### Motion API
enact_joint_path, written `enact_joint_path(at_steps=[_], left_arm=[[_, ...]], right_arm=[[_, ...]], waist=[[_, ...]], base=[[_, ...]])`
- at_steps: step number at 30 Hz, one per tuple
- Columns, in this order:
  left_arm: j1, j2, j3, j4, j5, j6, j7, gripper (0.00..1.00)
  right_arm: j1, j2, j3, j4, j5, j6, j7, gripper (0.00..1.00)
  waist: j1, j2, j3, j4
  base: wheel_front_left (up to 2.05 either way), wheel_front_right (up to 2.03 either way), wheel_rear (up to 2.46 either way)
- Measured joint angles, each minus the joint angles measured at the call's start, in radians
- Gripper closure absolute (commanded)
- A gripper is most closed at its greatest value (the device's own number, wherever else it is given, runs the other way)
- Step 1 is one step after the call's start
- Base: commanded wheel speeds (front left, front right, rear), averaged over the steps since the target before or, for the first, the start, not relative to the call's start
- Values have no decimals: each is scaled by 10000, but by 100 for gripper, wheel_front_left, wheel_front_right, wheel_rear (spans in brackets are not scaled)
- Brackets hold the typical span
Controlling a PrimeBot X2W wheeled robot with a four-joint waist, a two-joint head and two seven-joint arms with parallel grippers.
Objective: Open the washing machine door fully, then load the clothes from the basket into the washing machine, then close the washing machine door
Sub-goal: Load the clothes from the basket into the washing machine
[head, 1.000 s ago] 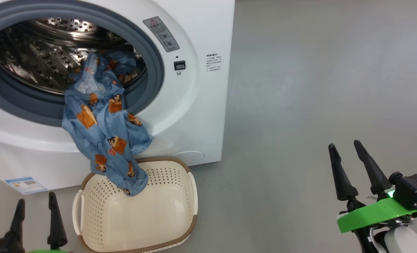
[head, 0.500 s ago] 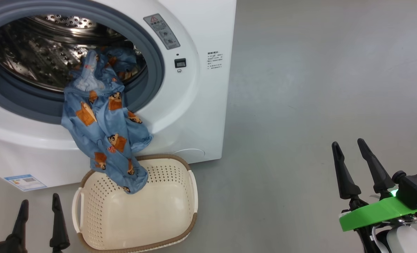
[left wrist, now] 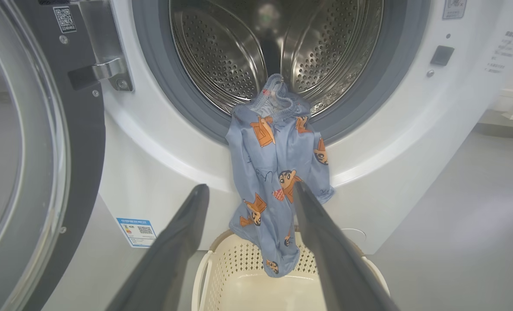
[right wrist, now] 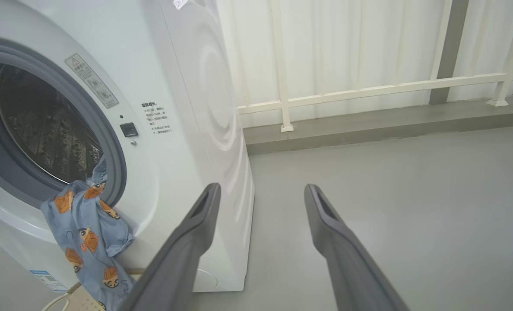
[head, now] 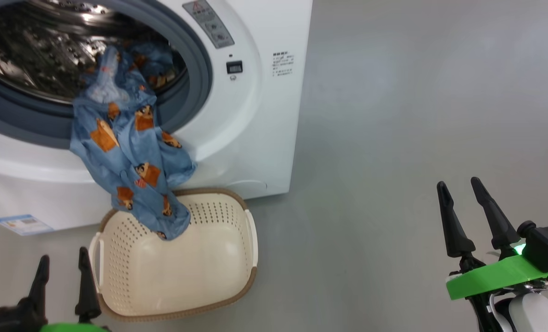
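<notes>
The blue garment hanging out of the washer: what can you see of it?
The garment is soft, light-blue cloth printed with orange and brown cartoon figures, with a gathered, elastic-looking edge at its top. It is crumpled and half loaded. The top lies in the mouth of the drum. The middle drapes over the grey gasket and the white front of the washer. The lower end dangles into the basket past its back rim. Whether it reaches the basket floor I cannot tell. Nothing grips it.

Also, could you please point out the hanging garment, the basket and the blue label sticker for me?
hanging garment (head: pixel 122 152): head view, mid-cloth, on the part hanging outside.
basket (head: pixel 186 276): head view, bare inside bottom.
blue label sticker (left wrist: pixel 136 232): left wrist view, its middle.
</notes>
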Motion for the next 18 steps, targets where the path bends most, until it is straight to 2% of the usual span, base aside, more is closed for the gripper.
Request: enact_joint_path(at_steps=[12, 18], left_arm=[[-2358, 109, -508, 2441, -403, -75, 8, 0], [-3763, 621, -1214, 3708, -915, -100, 10, 0]], right_arm=[[-1144, 234, 8, -234, -17, 0, 0, 0], [-1700, 305, 42, -288, -25, 0, 0, 0]], waist=[[0, 0, 1546, 1], [0, 1, 2439, -92]], base=[[0, 0, 0], [0, 0, 0]])
